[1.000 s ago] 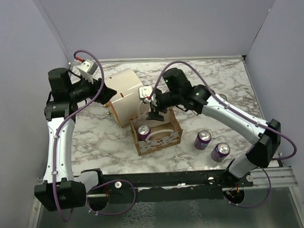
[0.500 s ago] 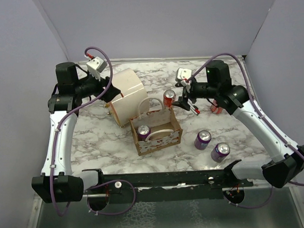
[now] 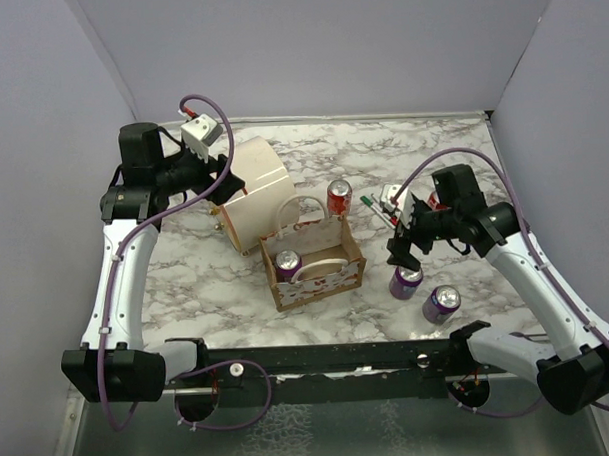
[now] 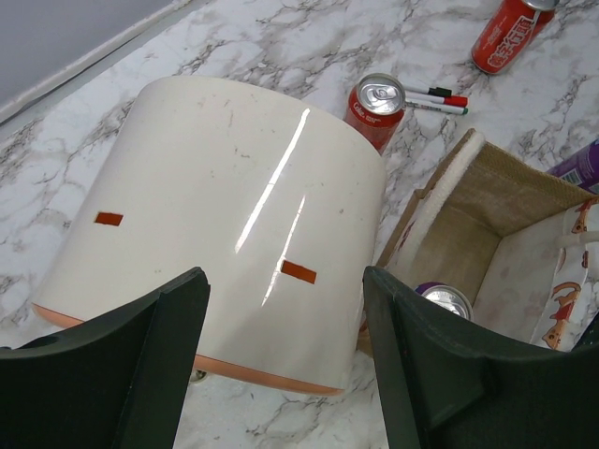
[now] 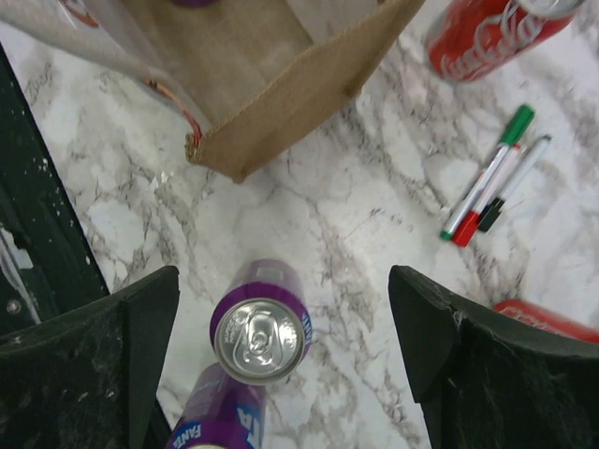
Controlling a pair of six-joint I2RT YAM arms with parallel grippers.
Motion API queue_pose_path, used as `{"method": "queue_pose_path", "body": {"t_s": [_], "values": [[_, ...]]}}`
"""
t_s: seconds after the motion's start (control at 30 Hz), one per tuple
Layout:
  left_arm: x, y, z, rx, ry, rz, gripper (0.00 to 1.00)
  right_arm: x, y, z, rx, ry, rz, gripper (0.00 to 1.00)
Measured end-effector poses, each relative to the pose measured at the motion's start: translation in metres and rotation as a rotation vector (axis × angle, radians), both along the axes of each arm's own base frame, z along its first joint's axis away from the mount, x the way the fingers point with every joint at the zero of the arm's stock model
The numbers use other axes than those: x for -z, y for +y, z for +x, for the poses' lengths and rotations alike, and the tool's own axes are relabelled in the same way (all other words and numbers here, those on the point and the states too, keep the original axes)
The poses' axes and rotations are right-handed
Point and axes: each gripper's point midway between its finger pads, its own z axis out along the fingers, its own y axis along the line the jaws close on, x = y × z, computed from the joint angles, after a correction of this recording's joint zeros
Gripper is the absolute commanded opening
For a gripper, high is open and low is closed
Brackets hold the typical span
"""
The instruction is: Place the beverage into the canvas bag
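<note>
Swung away from the bag mouth and round by the back of the table [image 3: 186, 282], the right gripper [image 3: 400, 255] now hangs directly over a purple can [image 5: 259, 339]. Its jaws have spread wider on the way.

Nearest the arm bases, a second purple can [image 3: 442, 303] stands just beside the first, both upright on the marble and well clear of the bag.

The right gripper's jaws stand wide apart, one to either side of the purple can and above its lid. They hold nothing. In my judgement this is the line-up for a descent and side grasp, with the spread chosen to clear the can's body.

Left of that, the canvas bag [image 3: 316, 283] sits open-topped near the table's middle, its front loop handle fallen inward and the back one upright. One bagged can [image 3: 287, 262] already stands in its left end, leaving room at the right end. That room is probably why the next can is taken from the right side.

Behind the bag, a red can [image 3: 338, 197] stands upright, with markers [image 5: 491, 178] lying nearby.

Farthest back, the left gripper [image 4: 281, 290] hovers over the cream cylinder [image 4: 225, 215], jaws parted and carrying nothing. Whether its fingers touch the cylinder cannot be told from this angle. It appears parked out of the way.
</note>
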Motion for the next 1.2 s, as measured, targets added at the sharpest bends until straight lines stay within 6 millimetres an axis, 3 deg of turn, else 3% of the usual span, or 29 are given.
{"method": "queue_pose_path", "body": {"t_s": [0.37,0.57,0.83,1.03,1.2], "values": [[0.001,0.001,0.001,-0.006,0.002,0.003,0.69,0.062,-0.032,-0.023,0.053,0.170,-0.188,1.00],[0.001,0.001,0.001,-0.006,0.003,0.003,0.69,0.091,-0.046,-0.030,0.071,0.232,-0.277,0.93],[0.001,0.001,0.001,-0.006,0.003,0.003,0.69,0.113,-0.052,-0.039,0.054,0.284,-0.318,0.76],[0.001,0.001,0.001,-0.006,0.003,0.003,0.69,0.114,-0.051,-0.036,0.048,0.272,-0.317,0.54],[0.001,0.001,0.001,-0.005,0.003,0.003,0.69,0.113,-0.051,-0.035,0.047,0.266,-0.315,0.44]]}}
